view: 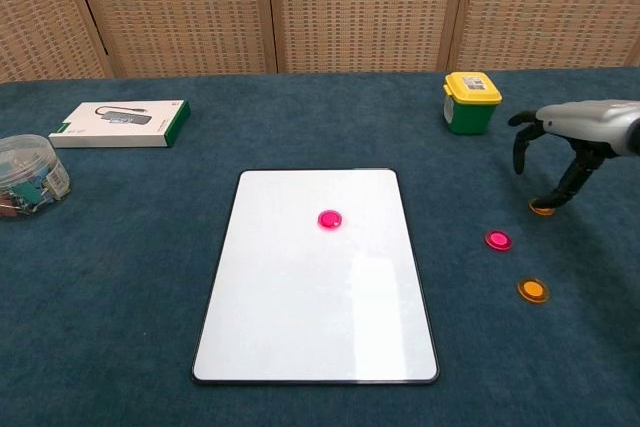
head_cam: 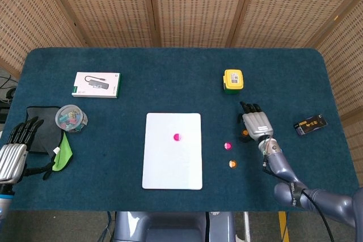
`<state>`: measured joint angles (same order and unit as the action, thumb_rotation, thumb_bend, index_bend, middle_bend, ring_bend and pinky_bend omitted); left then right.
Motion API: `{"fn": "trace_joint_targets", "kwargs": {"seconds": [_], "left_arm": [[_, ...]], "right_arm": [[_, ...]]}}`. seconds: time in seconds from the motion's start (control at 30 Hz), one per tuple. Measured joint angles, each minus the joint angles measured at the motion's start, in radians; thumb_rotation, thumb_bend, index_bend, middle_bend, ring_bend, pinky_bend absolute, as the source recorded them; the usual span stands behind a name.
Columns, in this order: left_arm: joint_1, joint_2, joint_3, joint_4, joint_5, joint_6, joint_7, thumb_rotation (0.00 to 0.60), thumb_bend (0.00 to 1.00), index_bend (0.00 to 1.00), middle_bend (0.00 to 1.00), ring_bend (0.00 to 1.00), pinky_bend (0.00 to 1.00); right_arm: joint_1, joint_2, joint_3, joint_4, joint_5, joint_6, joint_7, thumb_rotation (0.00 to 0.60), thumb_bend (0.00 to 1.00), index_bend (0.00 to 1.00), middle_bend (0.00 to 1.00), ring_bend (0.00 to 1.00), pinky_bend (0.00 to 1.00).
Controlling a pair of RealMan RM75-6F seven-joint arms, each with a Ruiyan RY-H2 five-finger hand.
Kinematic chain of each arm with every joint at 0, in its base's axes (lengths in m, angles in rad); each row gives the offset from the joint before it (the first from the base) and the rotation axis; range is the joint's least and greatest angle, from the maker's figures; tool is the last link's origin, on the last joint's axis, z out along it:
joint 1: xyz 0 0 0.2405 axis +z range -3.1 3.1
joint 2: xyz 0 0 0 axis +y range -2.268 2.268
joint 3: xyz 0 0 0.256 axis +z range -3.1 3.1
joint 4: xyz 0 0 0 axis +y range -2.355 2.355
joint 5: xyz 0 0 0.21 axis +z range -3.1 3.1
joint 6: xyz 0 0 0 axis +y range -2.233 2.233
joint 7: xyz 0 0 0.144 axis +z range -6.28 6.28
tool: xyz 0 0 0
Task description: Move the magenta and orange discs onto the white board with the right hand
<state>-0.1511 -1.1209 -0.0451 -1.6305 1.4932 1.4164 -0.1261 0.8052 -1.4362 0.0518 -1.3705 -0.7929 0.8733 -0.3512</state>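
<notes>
The white board [head_cam: 170, 165] [view: 310, 317] lies in the middle of the table with one magenta disc [head_cam: 177, 137] [view: 330, 218] on its upper half. To its right, on the blue cloth, lie a second magenta disc [head_cam: 228, 146] [view: 498, 239] and an orange disc [head_cam: 232, 164] [view: 533, 289]. My right hand [head_cam: 255, 122] [view: 575, 137] hangs over another orange disc [view: 542, 209], fingers curved down and apart, fingertips at the disc, nothing held. My left hand [head_cam: 14, 151] rests with fingers spread at the table's left edge.
A yellow and green box [head_cam: 232, 80] [view: 471, 102] stands behind the right hand. A black packet [head_cam: 309, 124] lies far right. At the left are a white box [head_cam: 97, 84] [view: 120, 123], a clear jar of clips [head_cam: 71, 118] [view: 30, 177] and black and green cloths [head_cam: 63, 152].
</notes>
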Motion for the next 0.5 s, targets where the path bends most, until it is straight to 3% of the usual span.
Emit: {"fn": "trace_joint_targets", "kwargs": {"seconds": [0.5], "left_arm": [[0.002,-0.001,0.000,0.001,0.002,0.005,-0.006,0.600,0.00,0.00,0.00,0.00,0.00]], "right_arm": [[-0.061,-0.048,0.019,0.105,-0.087,-0.027,0.075,0.600,0.34,0.43,0.00,0.00,0.00]]}}
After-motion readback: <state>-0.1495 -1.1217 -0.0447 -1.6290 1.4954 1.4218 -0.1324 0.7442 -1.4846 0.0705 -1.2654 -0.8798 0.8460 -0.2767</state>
